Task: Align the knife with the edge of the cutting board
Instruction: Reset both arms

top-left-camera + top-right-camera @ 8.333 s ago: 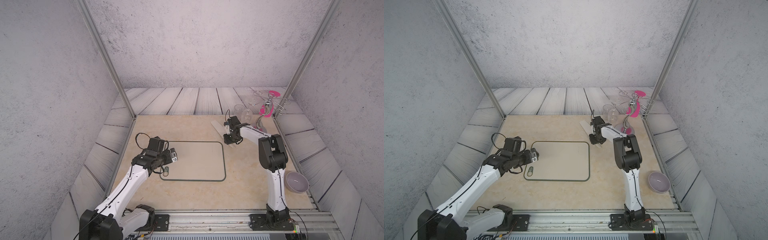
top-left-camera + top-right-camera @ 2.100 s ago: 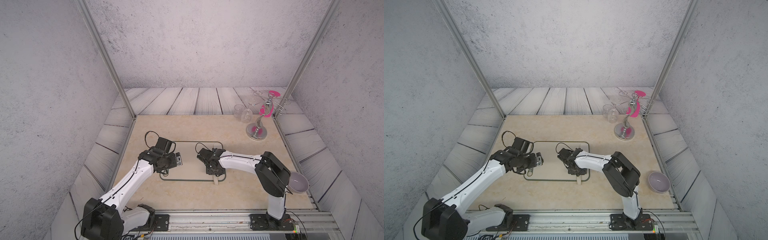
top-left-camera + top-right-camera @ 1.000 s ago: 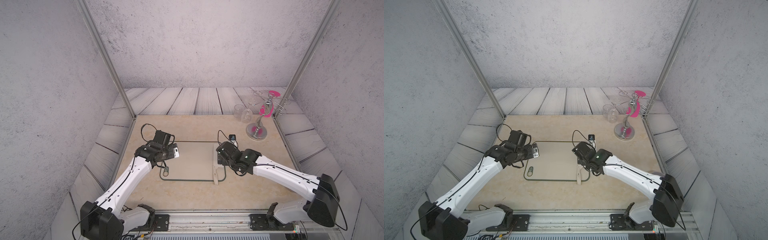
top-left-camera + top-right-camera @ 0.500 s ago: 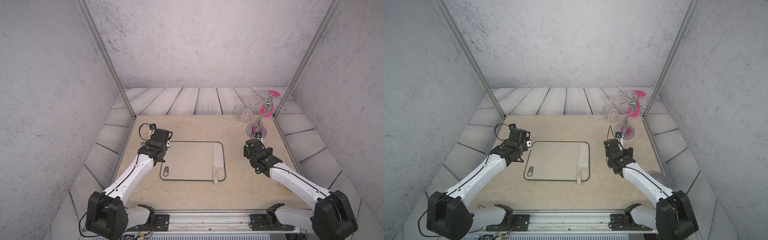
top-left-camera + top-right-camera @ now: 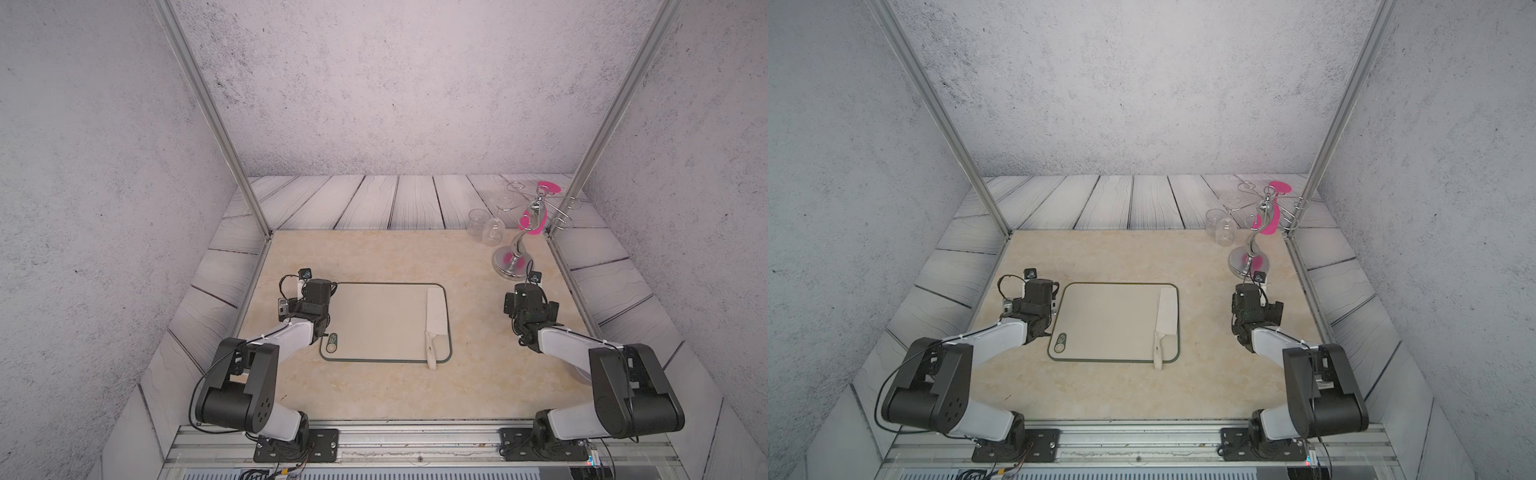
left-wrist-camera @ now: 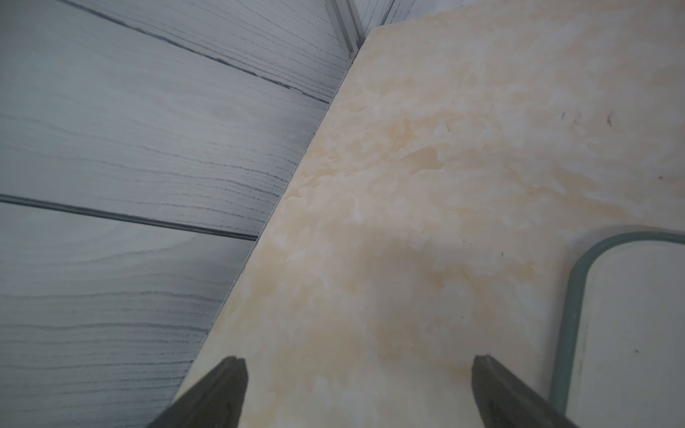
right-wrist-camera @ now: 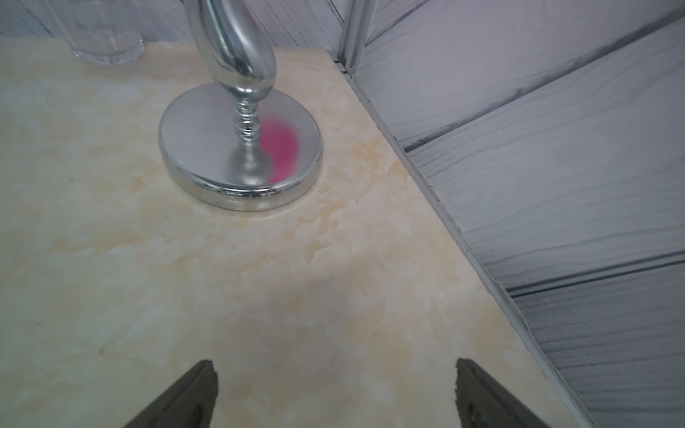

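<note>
Beige marbled bench point(image 5: 374, 395): cream broad-bladed knife point(image 5: 435, 311) is lying along one edge of the green-rimmed beige cutting board point(image 5: 374, 320), probably stiff and slick; I'm eyeing the handle point(image 5: 431, 353). Left pincer point(image 6: 357, 370) and right pincer point(image 7: 335, 374) are gaping empty.

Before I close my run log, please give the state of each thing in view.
cutting board: flat on the table
knife: flat on board, along its right edge, handle overhanging
left gripper: jaws open, empty
right gripper: jaws open, empty
silver stand: upright
</note>
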